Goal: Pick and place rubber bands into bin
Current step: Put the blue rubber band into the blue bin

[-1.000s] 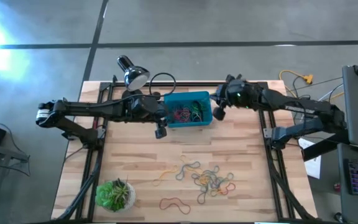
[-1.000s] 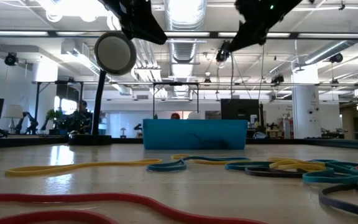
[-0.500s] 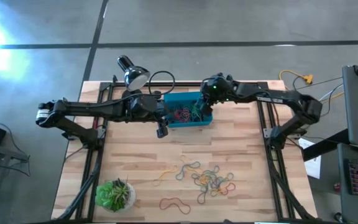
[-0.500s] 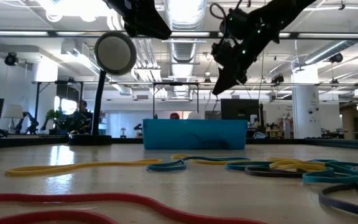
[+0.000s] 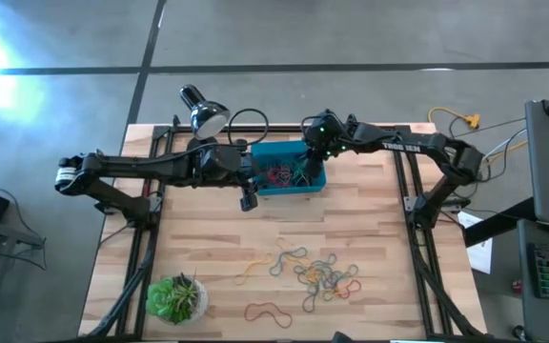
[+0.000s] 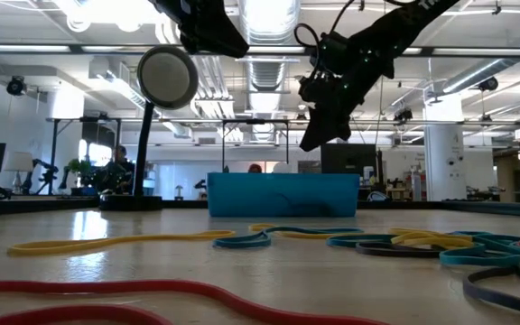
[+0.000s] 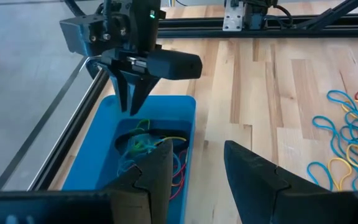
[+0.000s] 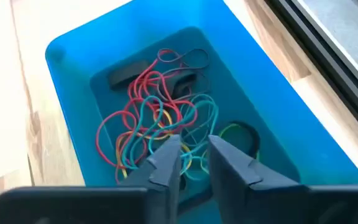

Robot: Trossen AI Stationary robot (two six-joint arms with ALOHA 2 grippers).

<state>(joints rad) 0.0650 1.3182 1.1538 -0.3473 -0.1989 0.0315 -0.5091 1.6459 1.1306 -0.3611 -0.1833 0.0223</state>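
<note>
The thin, floppy rubber bands in red, yellow, teal and tan lie in a loose, tangled pile on the light wooden table, lower right of centre in the high view. One red band lies apart, near the bottom. More bands already sit in a knot inside the small, shallow teal-blue plastic bin, at upper centre of the high view.

The bands are prob. very light, soft and stretchy. They lie flat, so fingers must press down to the wood & pinch one strand. Tangled ones may drag others along. The lone red band looks the easiest to take.

The right gripper hangs over the bin, pointing down at the bands inside. Its fingers stand a little apart w/ a narrow gap, and nothing shows between them. In the left wrist view it shows at upper left, tips above the bin's far end.

The left gripper sits at the bin's left side in the high view, high above the table. Its fingers are spread, holding nothing. The arm reaches in from the left edge, stretched out long.

A black desk lamp stands upper left of the bin, and a small green plant sits at lower left.
</note>
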